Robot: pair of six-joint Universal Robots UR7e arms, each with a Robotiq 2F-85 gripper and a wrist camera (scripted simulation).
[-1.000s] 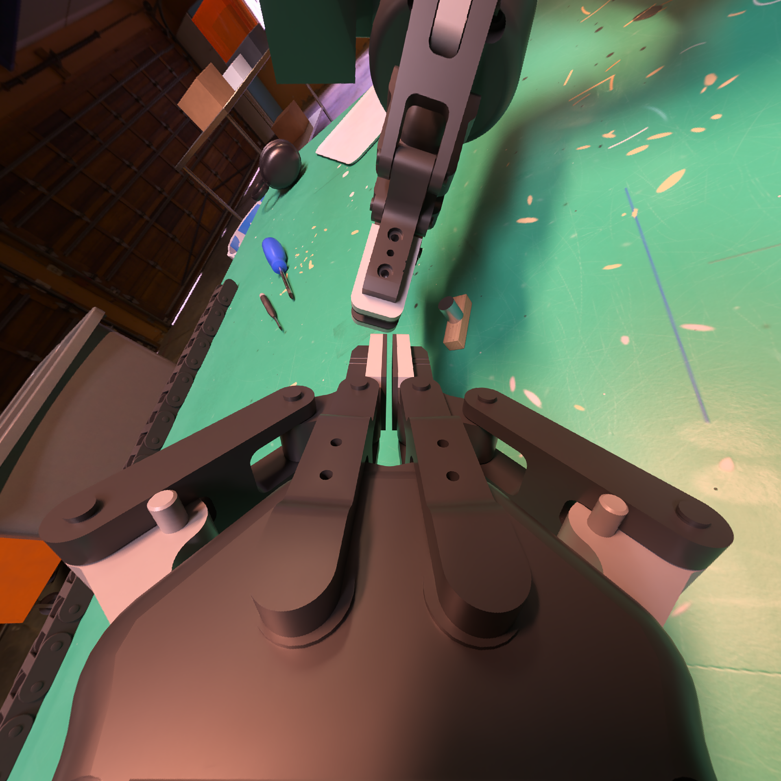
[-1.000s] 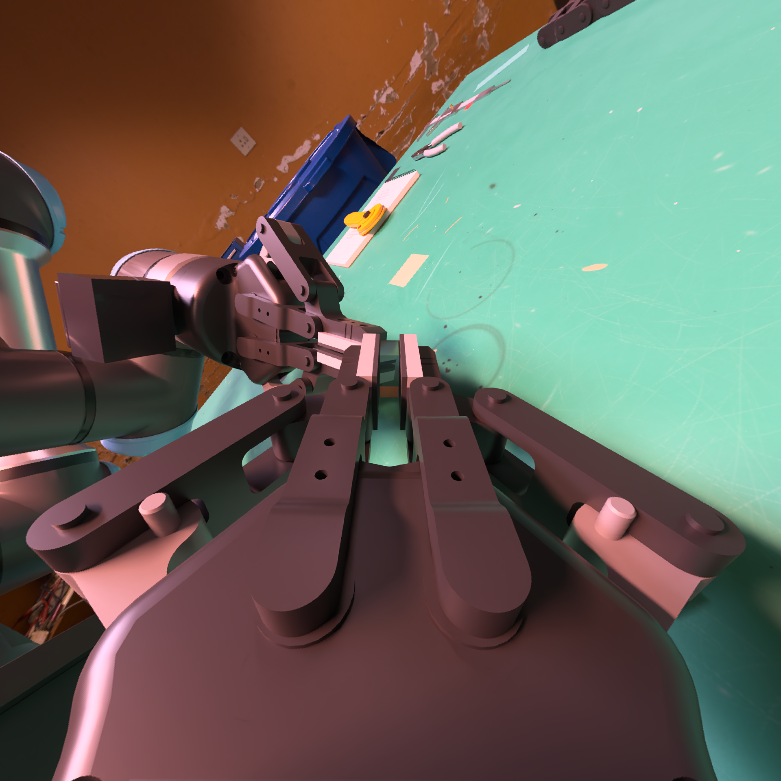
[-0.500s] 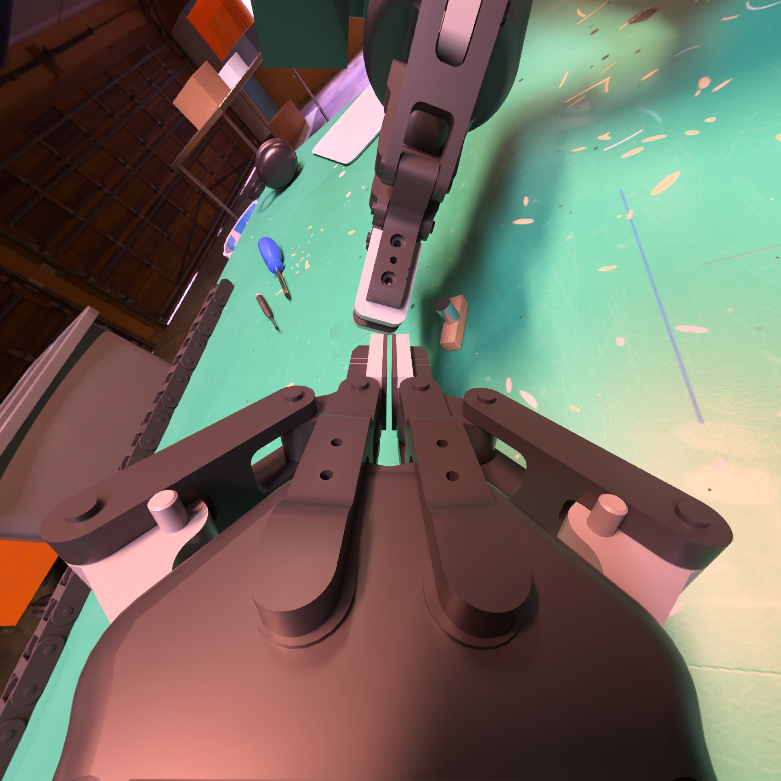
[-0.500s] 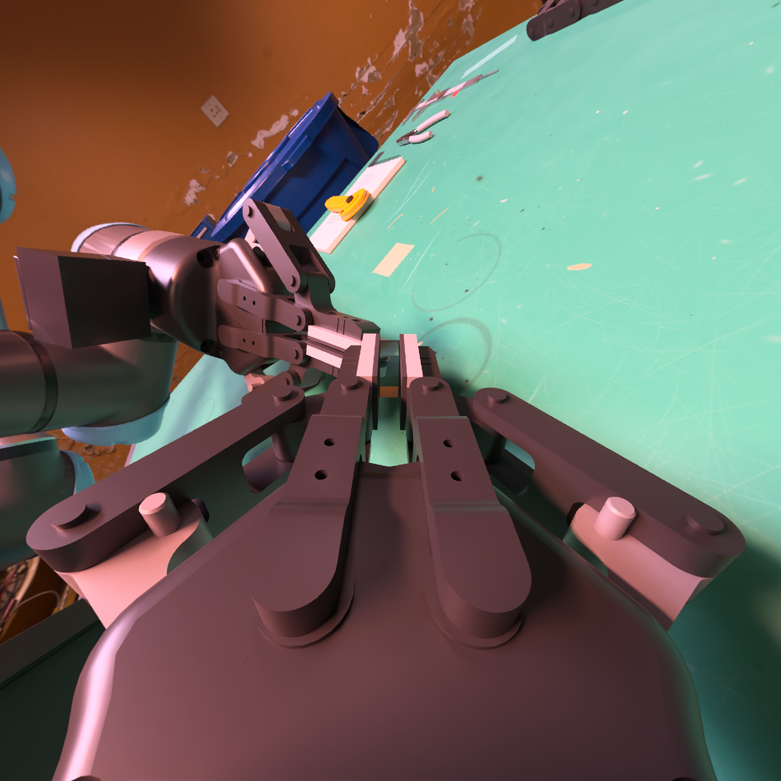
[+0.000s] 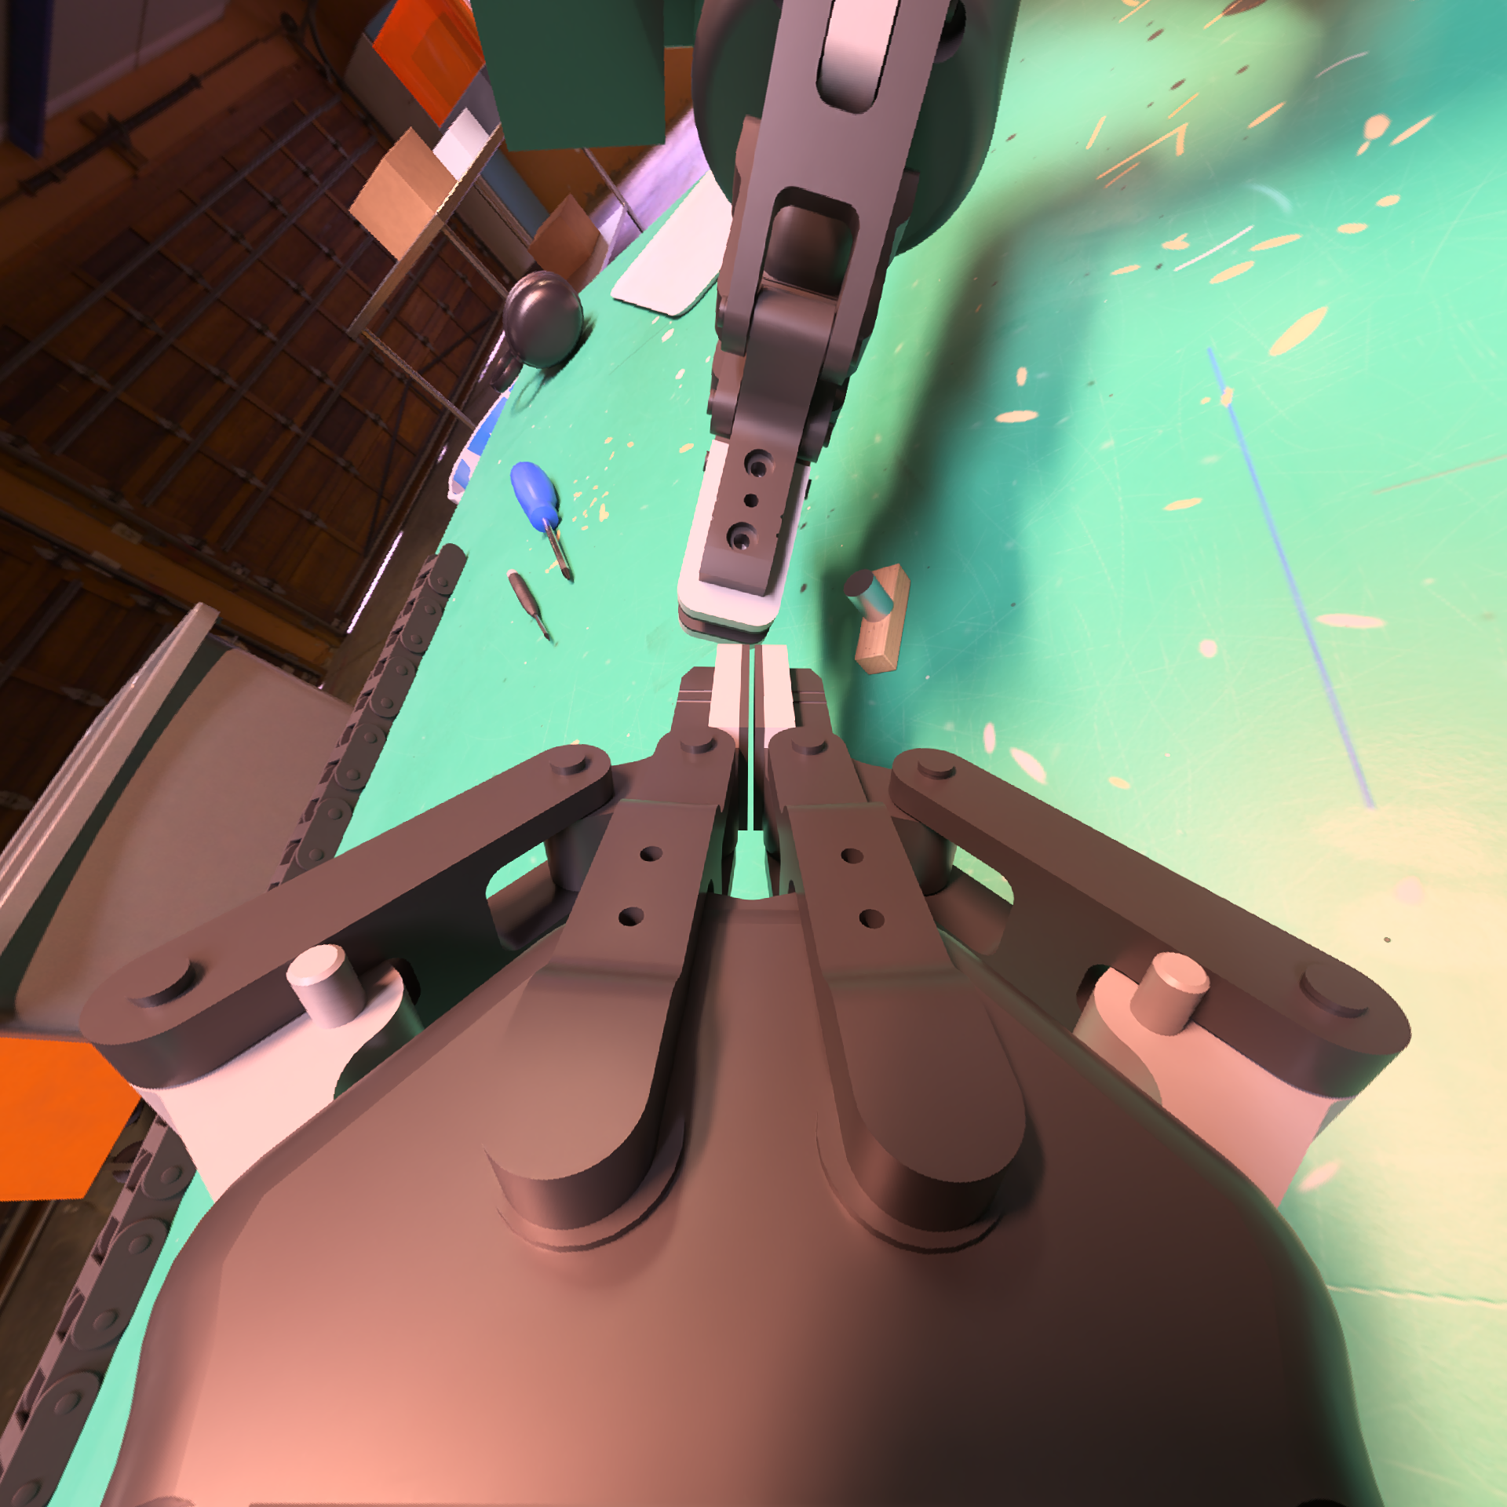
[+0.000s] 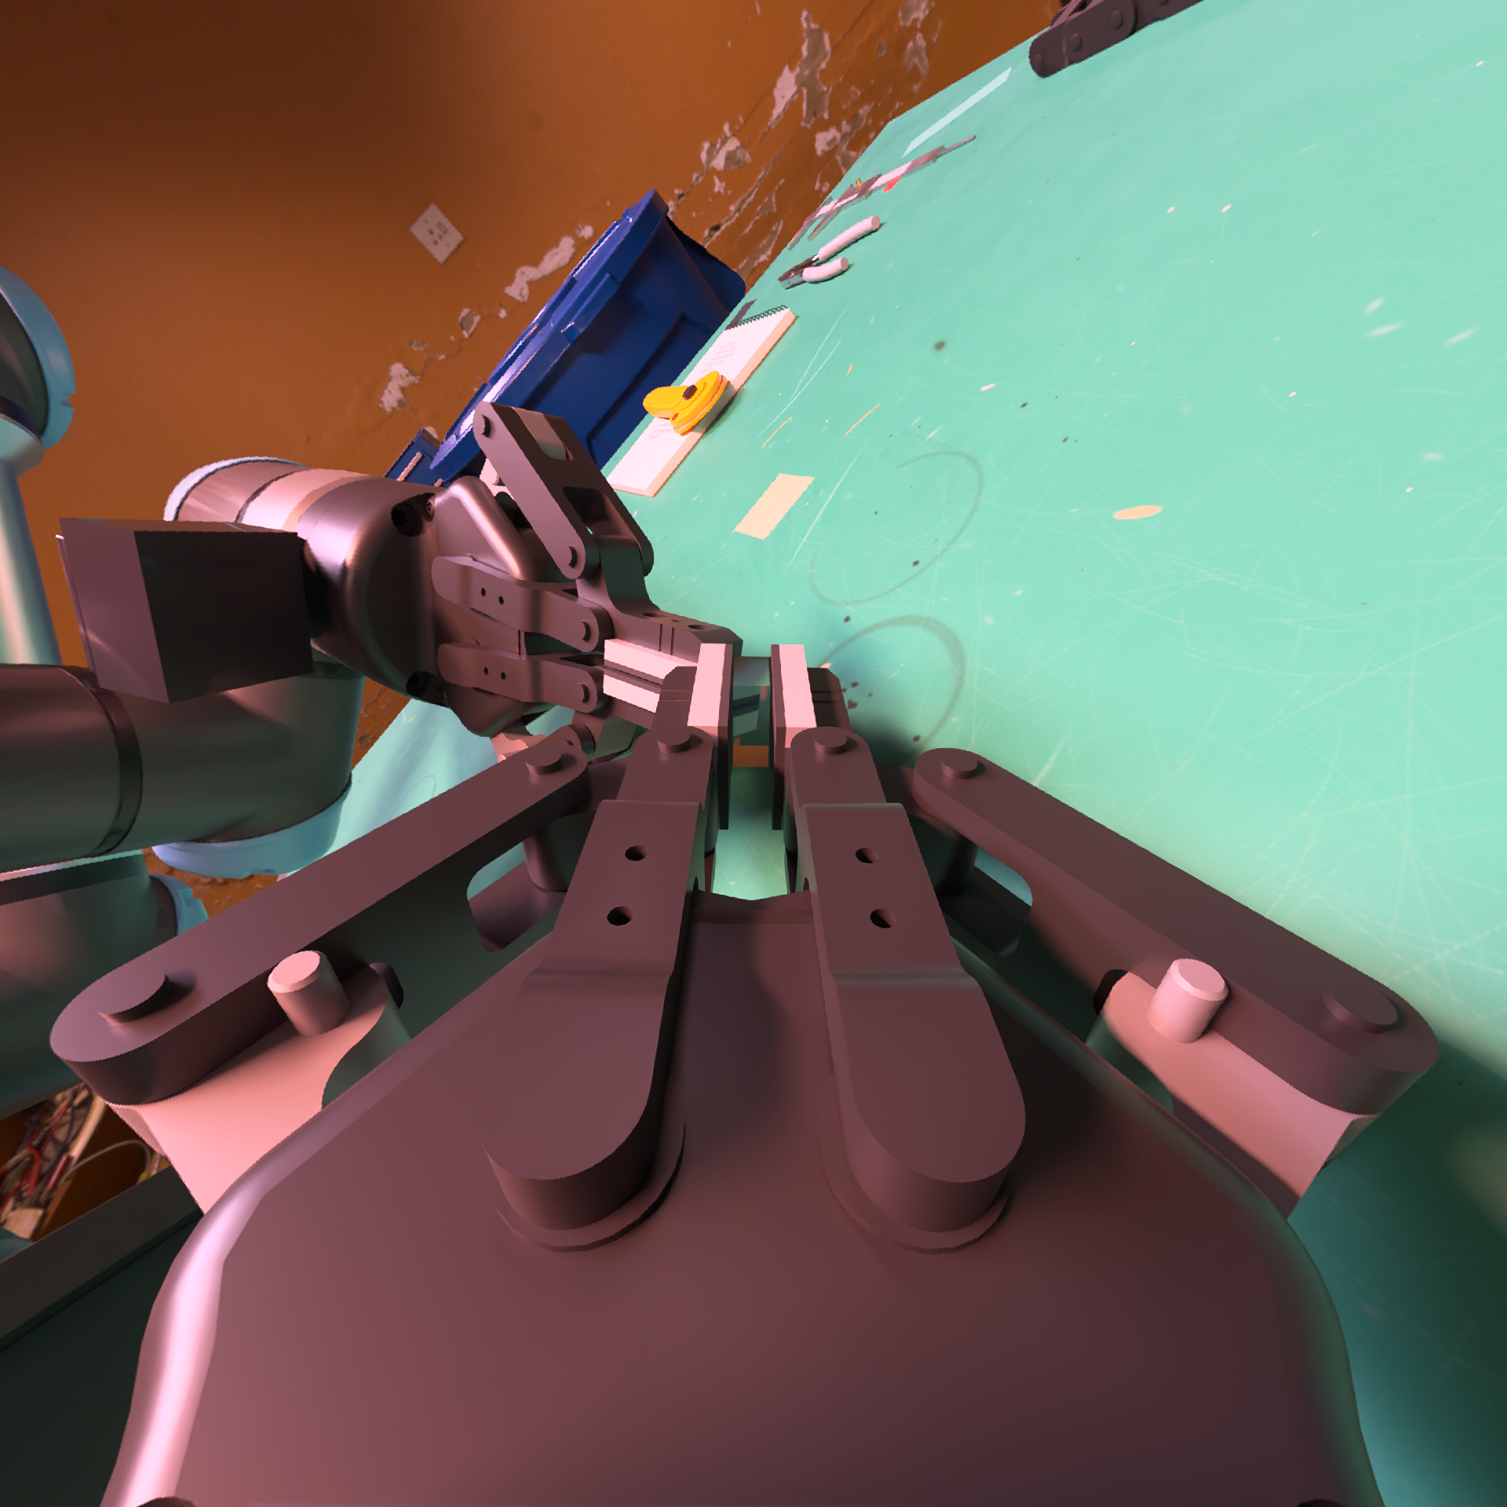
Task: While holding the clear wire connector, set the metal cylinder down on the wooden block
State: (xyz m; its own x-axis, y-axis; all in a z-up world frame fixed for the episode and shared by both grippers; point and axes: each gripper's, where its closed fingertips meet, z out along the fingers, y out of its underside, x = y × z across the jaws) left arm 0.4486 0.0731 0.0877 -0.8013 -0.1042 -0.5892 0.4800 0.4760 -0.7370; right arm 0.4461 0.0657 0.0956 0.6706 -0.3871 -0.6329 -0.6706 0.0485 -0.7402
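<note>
In the left wrist view a short metal cylinder [image 5: 868, 590] lies on the upper end of a small wooden block [image 5: 886, 629] on the green mat, just right of both grippers. My left gripper [image 5: 750, 665] is shut with only a hairline gap and nothing visible in it. My right gripper [image 5: 726, 607] reaches down from above, tips just beyond my left tips. In the right wrist view my right gripper [image 6: 750, 662] is shut on a small clear wire connector [image 6: 748, 695], faint between the pads. My left gripper [image 6: 652, 677] comes in from the left, its tips beside my right finger.
A blue screwdriver [image 5: 534, 497], a small bit [image 5: 527, 600], a dark ball [image 5: 542, 318] and a white sheet [image 5: 675, 261] lie near the mat's left edge, along a chain [image 5: 367, 734]. In the right wrist view there are a blue crate [image 6: 620, 326], a notepad [image 6: 718, 383] and a yellow tool [image 6: 687, 399].
Both arms have drifted slightly, and my right gripper sits a little nearer to my left tips. The cylinder stays on the block. My left gripper has closed a little more; my right grip has not changed.
</note>
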